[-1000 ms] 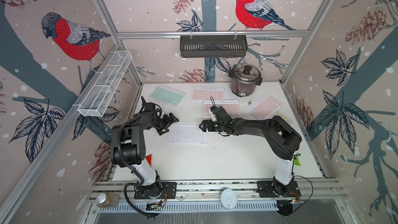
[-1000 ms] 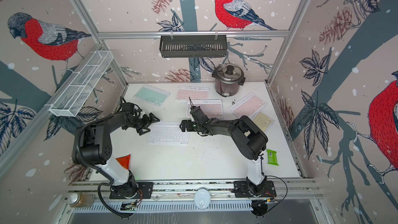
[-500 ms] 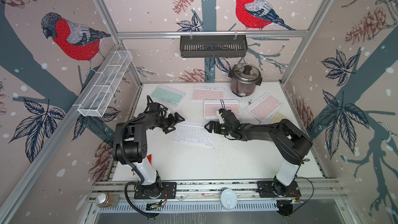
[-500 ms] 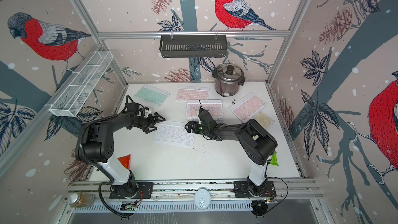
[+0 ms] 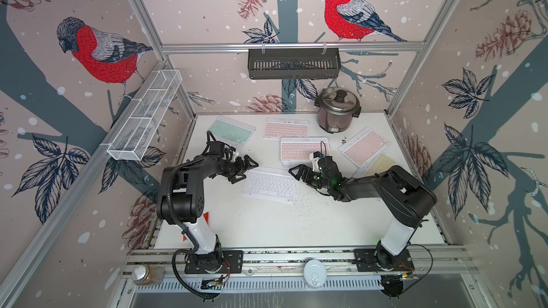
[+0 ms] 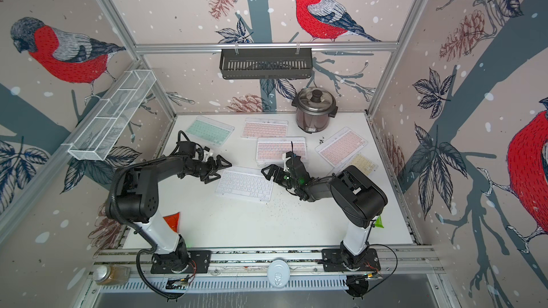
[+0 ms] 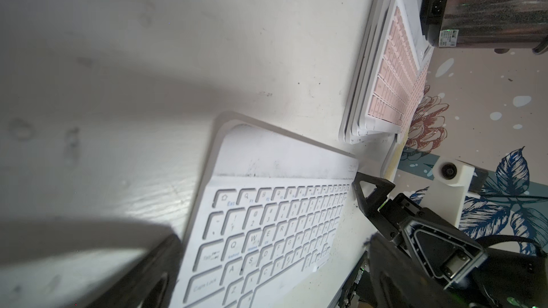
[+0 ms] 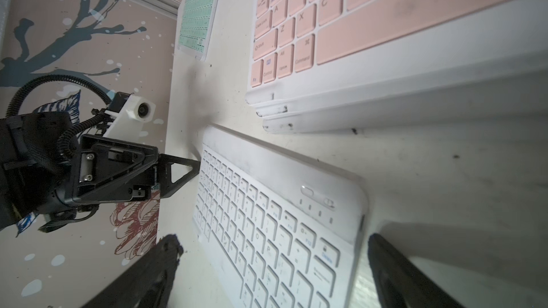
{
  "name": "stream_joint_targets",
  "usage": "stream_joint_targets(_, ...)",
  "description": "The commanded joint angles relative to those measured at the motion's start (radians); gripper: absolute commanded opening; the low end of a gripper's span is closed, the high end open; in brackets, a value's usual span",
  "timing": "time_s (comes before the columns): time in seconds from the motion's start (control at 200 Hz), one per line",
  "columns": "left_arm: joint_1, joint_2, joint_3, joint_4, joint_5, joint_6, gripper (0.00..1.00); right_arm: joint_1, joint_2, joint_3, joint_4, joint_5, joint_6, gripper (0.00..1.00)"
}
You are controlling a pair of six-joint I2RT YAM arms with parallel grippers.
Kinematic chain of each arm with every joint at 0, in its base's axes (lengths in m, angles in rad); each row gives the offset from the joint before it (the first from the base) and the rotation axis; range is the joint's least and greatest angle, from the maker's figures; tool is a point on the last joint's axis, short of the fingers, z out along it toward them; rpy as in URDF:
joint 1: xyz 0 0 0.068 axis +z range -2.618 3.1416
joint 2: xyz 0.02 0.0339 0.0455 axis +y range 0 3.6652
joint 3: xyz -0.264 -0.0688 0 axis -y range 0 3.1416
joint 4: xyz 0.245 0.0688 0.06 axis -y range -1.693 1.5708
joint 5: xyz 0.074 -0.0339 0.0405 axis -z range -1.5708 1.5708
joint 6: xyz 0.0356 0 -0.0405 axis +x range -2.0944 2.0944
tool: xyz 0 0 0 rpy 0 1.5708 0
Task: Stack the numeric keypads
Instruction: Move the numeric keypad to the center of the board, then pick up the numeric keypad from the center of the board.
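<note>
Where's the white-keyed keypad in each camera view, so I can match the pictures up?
Top view: white-keyed keypad, just below centre.
Top view: below centre, slightly left.
Left wrist view: lower middle, running off the bottom edge.
Right wrist view: lower middle, running off the bottom edge.
Shared landmark: the pink keypad stack close beside it.

Bright, soft shadows; wrist foregrounds blurred (possibly defocus).
</note>
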Motion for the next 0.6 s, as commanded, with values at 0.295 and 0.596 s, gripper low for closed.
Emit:
stream_joint_targets(0.295,-0.014,0.028,-0.023,-0.164,-0.169,0.008,0.99,-0.023,-0.007,-0.078,0.188,0.021,0.119,1.00)
stream_joint_targets(0.596,-0.015,0.029,-0.025,-0.164,-0.171,0.008,0.99,-0.050,0.036,-0.054,0.232,-0.003,0.127,1.00)
